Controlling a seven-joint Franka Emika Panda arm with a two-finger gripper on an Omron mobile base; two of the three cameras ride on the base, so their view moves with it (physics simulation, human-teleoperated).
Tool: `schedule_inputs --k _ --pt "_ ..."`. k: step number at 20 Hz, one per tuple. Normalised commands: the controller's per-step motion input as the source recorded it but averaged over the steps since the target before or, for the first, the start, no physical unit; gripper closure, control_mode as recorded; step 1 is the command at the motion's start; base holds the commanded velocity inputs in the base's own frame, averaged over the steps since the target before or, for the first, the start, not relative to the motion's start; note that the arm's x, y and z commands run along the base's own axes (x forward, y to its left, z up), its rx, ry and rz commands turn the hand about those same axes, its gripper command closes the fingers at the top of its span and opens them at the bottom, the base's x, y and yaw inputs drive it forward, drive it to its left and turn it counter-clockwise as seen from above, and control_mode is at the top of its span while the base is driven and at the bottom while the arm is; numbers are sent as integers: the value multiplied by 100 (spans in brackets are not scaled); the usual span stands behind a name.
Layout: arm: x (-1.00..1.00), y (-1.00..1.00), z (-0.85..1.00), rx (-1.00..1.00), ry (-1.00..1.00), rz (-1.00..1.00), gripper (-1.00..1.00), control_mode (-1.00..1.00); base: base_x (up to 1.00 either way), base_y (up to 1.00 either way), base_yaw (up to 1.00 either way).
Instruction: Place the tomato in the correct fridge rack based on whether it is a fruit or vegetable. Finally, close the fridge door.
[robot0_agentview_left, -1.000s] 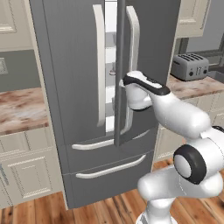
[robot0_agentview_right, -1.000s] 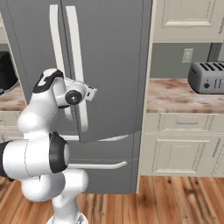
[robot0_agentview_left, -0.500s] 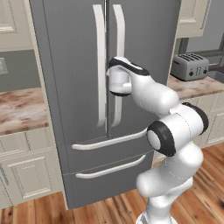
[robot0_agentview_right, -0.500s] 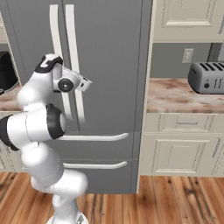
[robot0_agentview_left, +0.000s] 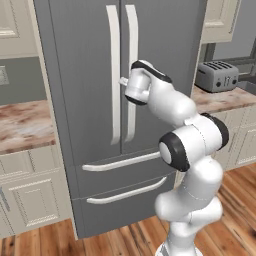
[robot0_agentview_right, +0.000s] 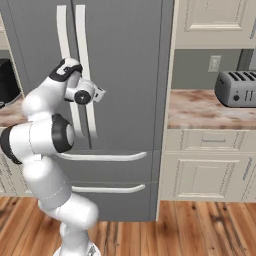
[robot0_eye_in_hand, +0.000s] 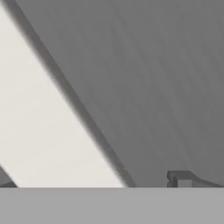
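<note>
Left counter: a brown marbled countertop (robot0_agentview_left: 22, 127) over cream cabinets sits left of the fridge in the left base view.
Fridge: a tall grey fridge (robot0_agentview_left: 90, 60) stands in the middle of the scene, both upper doors flush with no gap between them, two drawers below.
Door handles: two pale vertical handles (robot0_agentview_left: 114, 75) run side by side down the centre of the upper doors, their long axes upright; two pale horizontal handles (robot0_agentview_left: 122, 162) cross the drawers lower down.
Tomato: cannot be made out in any of the three views, so its place, heading and long axis cannot be told.
Arm: the white arm (robot0_agentview_left: 192, 145) rises from the floor near the fridge's right half and bends left and far toward the doors.
Gripper: the gripper (robot0_agentview_left: 122, 81) is up against the right door, at the right-hand vertical handle, about halfway up the upper doors; in the right base view the gripper (robot0_agentview_right: 100, 93) points right, just beside the same handle.
Finger state: whether the fingers are apart or together cannot be told; the hand's own body hides them in the base views.
Hand view: a pale handle bar (robot0_eye_in_hand: 48, 131) runs diagonally across grey door surface, very close; one dark fingertip (robot0_eye_in_hand: 179, 179) shows at the bottom right.
Right counter: a marbled countertop (robot0_agentview_right: 200, 110) right of the fridge carries a silver toaster (robot0_agentview_right: 236, 89).
Wall: an outlet plate (robot0_agentview_right: 215, 63) sits above that counter.
Floor: wooden planks (robot0_agentview_right: 200, 225).
</note>
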Motion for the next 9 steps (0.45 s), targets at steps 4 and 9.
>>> schedule_inputs --k 4,9 --pt "67 0 0 4 6 0 -100 -100 0 0 0" --pt "25 1 0 10 1 2 -100 -100 0 0 0"
